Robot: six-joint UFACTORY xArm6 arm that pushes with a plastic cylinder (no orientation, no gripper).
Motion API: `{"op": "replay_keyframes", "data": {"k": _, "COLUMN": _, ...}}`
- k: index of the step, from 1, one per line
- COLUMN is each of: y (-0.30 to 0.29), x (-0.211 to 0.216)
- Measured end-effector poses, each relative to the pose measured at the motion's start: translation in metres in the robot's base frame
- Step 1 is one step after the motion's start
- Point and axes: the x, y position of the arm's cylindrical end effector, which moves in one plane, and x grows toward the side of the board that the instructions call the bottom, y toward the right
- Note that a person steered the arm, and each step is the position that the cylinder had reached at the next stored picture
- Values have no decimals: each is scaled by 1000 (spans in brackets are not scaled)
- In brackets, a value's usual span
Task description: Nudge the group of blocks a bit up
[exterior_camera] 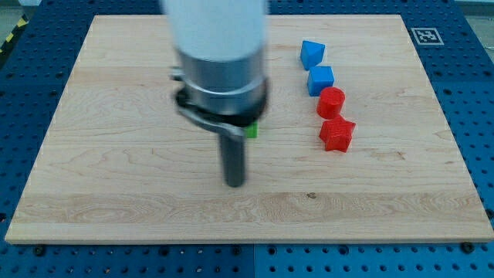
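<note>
1. Nearest the view's bottom is the front edge of the wooden bench point(116, 208), a pale board lying on a blue perforated surface point(471, 93).
2. The dark rod comes down from the arm's grey and white body point(220, 69), and my tip point(235, 184) rests on bare wood a little left of the board's middle, touching no block.
3. There are no jaws on this arm, only the rod, so nothing is gripped.
4. At about 12 o'clock from my tip, a small green block point(252, 131) peeks out from behind the arm's collar; most of it is hidden, so I cannot tell its shape.
5. At roughly 2 o'clock from my tip, well apart from it, sits the red star-like block point(336, 134).
6. Just beyond it is the red round block point(331, 102), touching or nearly so.
7. Next up is the blue cube point(320, 79).
8. Farthest is a blue angular block point(312, 54), ending the tight column.
9. A black-and-white marker point(426, 35) is at the board's far right corner.
</note>
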Motion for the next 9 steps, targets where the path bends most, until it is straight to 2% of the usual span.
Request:
{"op": "replay_keyframes", "data": {"k": 1, "y": 63, "x": -1}}
{"op": "replay_keyframes", "data": {"k": 2, "y": 102, "x": -23}}
{"op": "replay_keyframes", "data": {"k": 7, "y": 123, "x": -47}}
{"op": "replay_keyframes", "data": {"k": 9, "y": 123, "x": -76}}
